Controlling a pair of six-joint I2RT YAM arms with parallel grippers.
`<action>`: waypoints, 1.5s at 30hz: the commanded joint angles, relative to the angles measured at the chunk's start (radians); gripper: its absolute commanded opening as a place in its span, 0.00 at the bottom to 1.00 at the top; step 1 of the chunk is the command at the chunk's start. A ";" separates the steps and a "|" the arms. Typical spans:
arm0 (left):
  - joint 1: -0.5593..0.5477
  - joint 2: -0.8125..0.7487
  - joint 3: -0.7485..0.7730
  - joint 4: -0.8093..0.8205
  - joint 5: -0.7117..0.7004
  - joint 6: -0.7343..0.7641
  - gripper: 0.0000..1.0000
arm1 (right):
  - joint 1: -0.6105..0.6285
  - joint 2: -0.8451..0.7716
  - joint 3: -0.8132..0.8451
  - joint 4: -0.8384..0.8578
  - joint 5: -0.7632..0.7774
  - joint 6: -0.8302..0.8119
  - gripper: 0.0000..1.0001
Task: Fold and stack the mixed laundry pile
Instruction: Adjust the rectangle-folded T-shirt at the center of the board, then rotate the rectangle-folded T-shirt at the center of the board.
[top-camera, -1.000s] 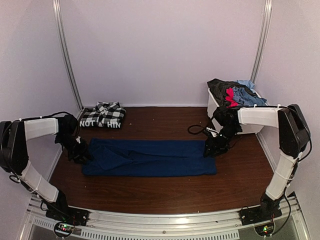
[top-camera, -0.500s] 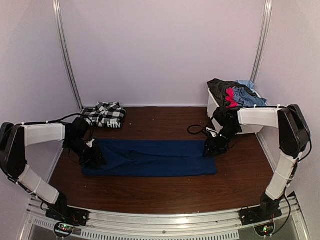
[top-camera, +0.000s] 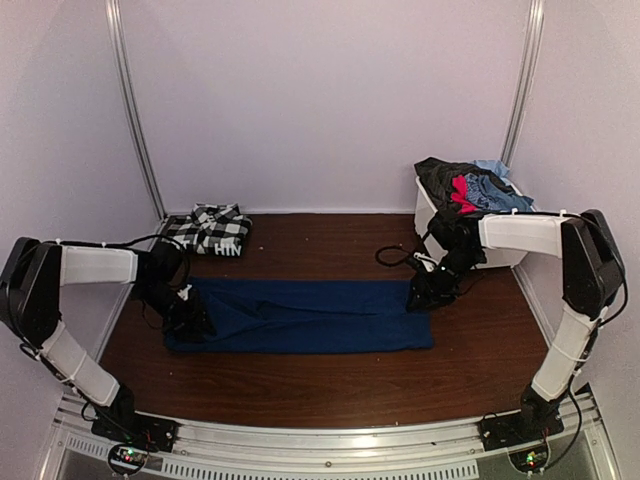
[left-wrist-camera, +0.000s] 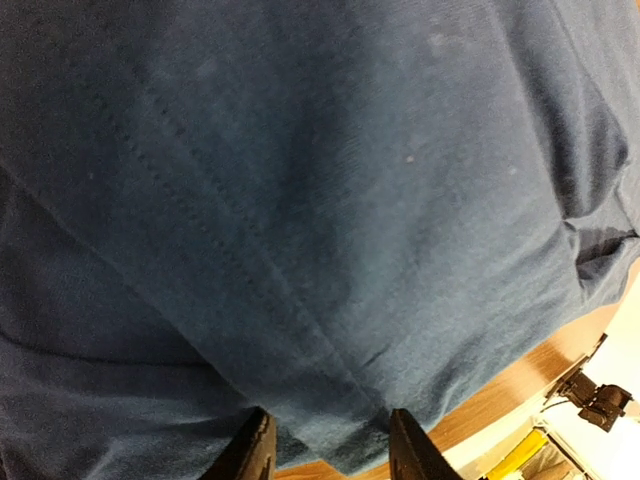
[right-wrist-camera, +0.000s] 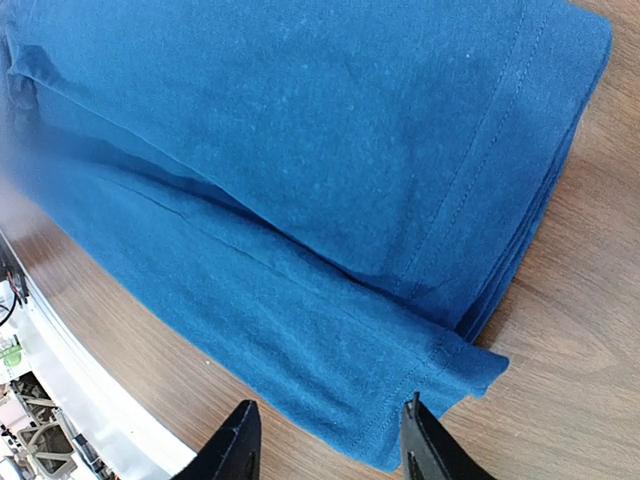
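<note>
Left gripper (top-camera: 190, 320): jaws apart, at left end of navy cloth (top-camera: 300, 315) (spread flat, centre). Checked shirt (top-camera: 207, 228): folded, back left. Right gripper (top-camera: 420, 297): jaws apart, at cloth's right corner. Other clothes (top-camera: 468, 185): heaped in white bin (top-camera: 424, 213), back right

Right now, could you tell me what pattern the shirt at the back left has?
The shirt is black-and-white checked with white lettering; top external view shows it best.

Long piece (top-camera: 300, 315): solid navy blue. Shirt (top-camera: 208, 230): black-and-white check, white lettering. Bin (top-camera: 425, 212) white; garments (top-camera: 478, 190) in it dark grey, red, light blue.
</note>
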 joint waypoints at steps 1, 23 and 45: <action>-0.015 0.045 0.041 0.020 -0.014 0.012 0.38 | 0.001 -0.037 -0.012 0.012 0.015 0.004 0.48; -0.068 0.288 0.460 0.105 0.054 0.068 0.00 | 0.001 -0.036 0.040 -0.005 0.024 0.007 0.47; 0.057 0.227 0.504 0.117 -0.014 0.120 0.42 | 0.010 0.090 0.299 0.015 -0.044 0.035 0.48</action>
